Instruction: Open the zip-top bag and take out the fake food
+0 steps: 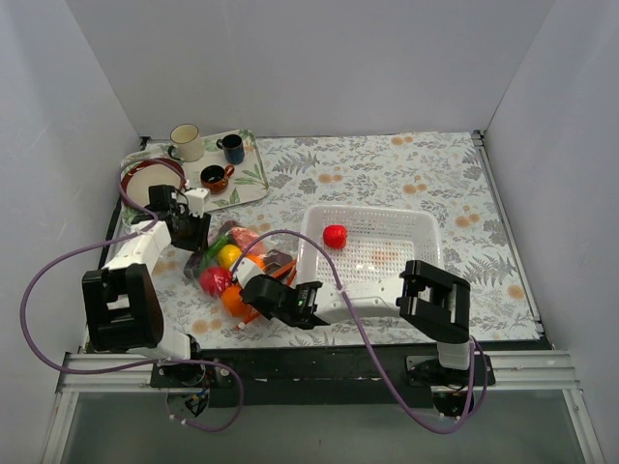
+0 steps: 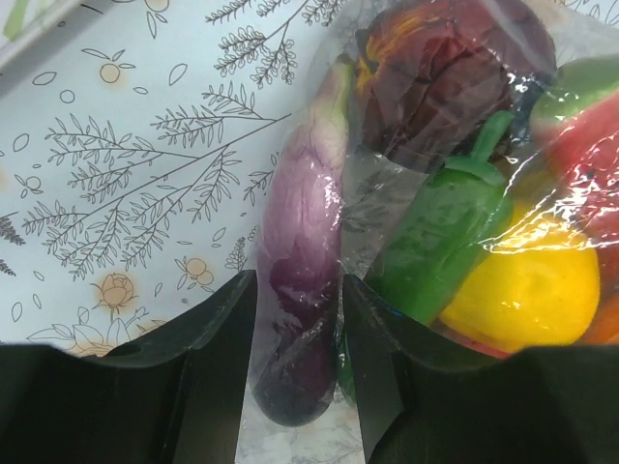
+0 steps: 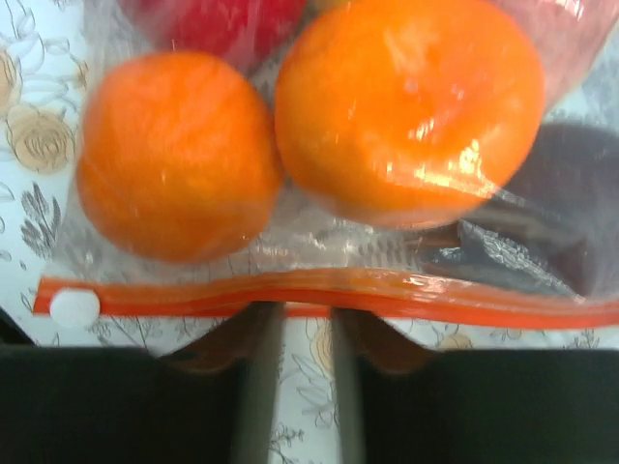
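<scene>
One clear zip-top bag [image 1: 235, 269] lies between the two claws, stuffed with the fake food [image 1: 229, 255]: two oranges, a yellow piece, a green pepper, red and maroon pieces, and a purple eggplant [image 2: 300, 222]. The left gripper [image 2: 295, 280] is part open at the bag's end, its fingers on both sides of the eggplant in the plastic. The right gripper [image 3: 298, 311] sits at the bag's orange zipper strip [image 3: 406, 295], fingers a narrow gap apart; whether they pinch the strip I cannot tell. Right of that claw, a white mesh basket [image 1: 426, 220] holds one red piece [image 1: 335, 236]. Beyond the left claw, a tray [image 1: 250, 186] carries three mugs [image 1: 186, 142], a red-rimmed plate [image 1: 145, 184] at its edge
</scene>
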